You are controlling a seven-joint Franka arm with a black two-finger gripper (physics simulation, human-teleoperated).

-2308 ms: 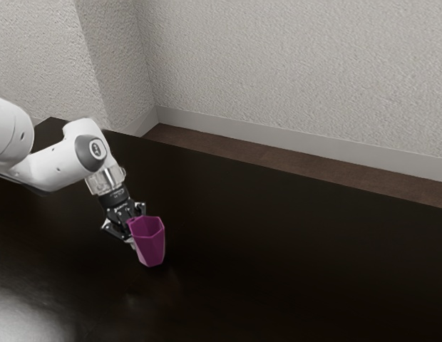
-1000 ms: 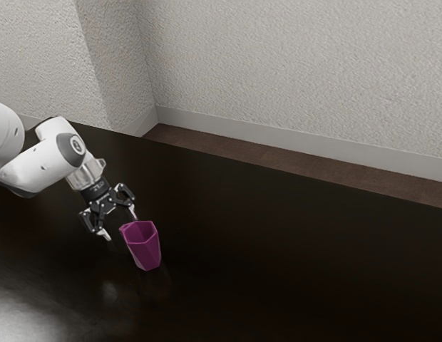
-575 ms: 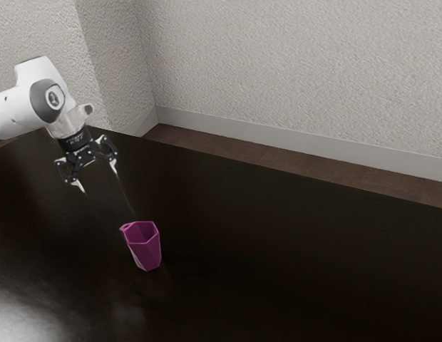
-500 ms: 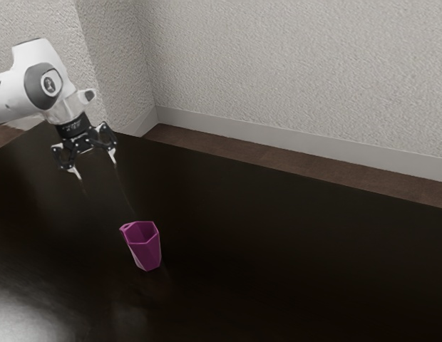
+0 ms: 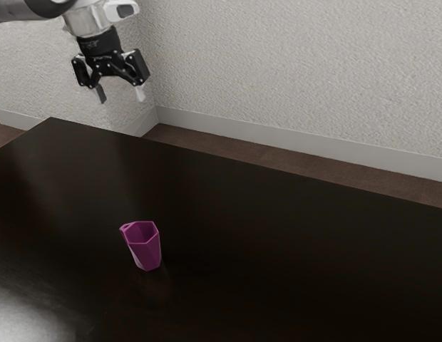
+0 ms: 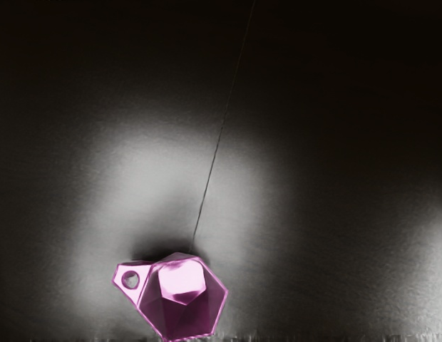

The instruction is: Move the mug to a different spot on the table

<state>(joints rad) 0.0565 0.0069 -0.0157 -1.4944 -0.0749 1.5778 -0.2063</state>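
Note:
A faceted magenta mug [image 5: 142, 245] stands upright on the dark table [image 5: 278, 235], toward the exterior view's lower left. My black gripper [image 5: 120, 94] hangs open high above the table's back corner, far up and away from the mug, with nothing between its fingers. From above, the wrist view catches the mug [image 6: 175, 295] with its small handle sticking out to one side, far below my hand.
A textured white wall and a pale baseboard [image 5: 299, 144] run behind the table, with a strip of brown floor between them. A thin seam [image 6: 219, 135] crosses the tabletop and ends close to the mug.
My gripper let go of the mug, opened, and rose up and away toward the back corner. The mug stays upright where it was set down.

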